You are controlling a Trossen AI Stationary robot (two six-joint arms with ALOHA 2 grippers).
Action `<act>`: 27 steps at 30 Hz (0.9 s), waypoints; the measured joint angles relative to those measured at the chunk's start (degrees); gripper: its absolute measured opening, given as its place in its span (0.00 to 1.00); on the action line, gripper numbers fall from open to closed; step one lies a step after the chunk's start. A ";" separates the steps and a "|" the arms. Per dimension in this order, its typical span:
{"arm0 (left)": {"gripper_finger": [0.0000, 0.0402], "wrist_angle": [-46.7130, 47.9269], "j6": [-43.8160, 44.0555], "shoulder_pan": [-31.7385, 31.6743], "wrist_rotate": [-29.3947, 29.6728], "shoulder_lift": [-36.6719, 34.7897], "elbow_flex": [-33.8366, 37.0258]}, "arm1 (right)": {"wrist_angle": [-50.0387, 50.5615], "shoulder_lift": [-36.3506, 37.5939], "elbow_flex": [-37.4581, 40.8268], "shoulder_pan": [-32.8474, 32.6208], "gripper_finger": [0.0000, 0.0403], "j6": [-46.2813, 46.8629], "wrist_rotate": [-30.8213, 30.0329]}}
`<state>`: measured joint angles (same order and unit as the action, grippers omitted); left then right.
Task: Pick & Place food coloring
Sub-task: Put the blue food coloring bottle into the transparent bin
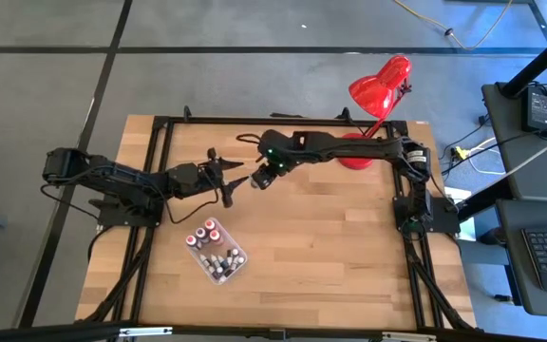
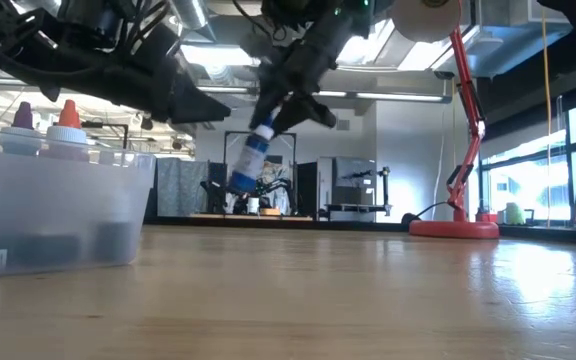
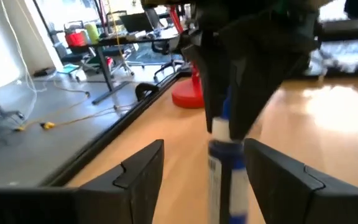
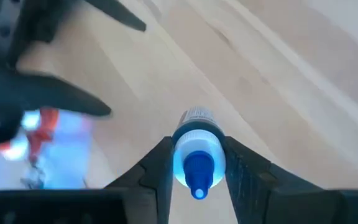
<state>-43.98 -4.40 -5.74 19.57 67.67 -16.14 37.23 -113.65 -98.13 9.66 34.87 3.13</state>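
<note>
- You see the tabletop (image 1: 330, 247) bare beyond the clear tray (image 1: 218, 255), which holds the other bottles.
- The right hand (image 1: 260, 180), reaching in above and beyond the tray, is clamped on a blue food coloring bottle (image 2: 249, 160) held in the air.
- The left hand (image 1: 234, 180) sits just beside it, fingers apart.
- This looks like a handover; next you carry the bottle clear.

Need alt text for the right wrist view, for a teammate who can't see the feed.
The right gripper is shut on a small blue-capped food coloring bottle, held above the bare wooden table. The left gripper, a dark shape with open fingers, sits just beyond it, and the clear tray of other bottles is a blur to one side.
</note>
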 joint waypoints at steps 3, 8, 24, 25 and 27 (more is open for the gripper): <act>0.53 0.01 3.79 0.00 -2.15 -0.18 0.00 | 7.35 0.07 -4.55 0.04 0.30 -6.75 -0.48; 0.54 0.09 7.96 0.02 -9.01 -0.37 0.00 | 20.12 0.25 -9.96 -0.06 0.30 -14.17 -2.66; 0.54 0.07 22.74 0.01 -19.21 -0.34 0.00 | 17.67 0.11 0.48 -3.00 0.30 -21.86 -7.95; 0.54 0.06 22.75 0.02 -19.23 -0.34 0.00 | 17.29 0.12 1.02 -3.07 0.30 -22.22 -7.82; 0.54 0.07 22.75 0.00 -19.21 -0.34 0.00 | 17.91 0.11 2.04 -3.09 0.30 -22.62 -7.51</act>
<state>-43.91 18.35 -5.74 0.36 67.33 -16.14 55.14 -113.54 -96.09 6.57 12.25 -4.37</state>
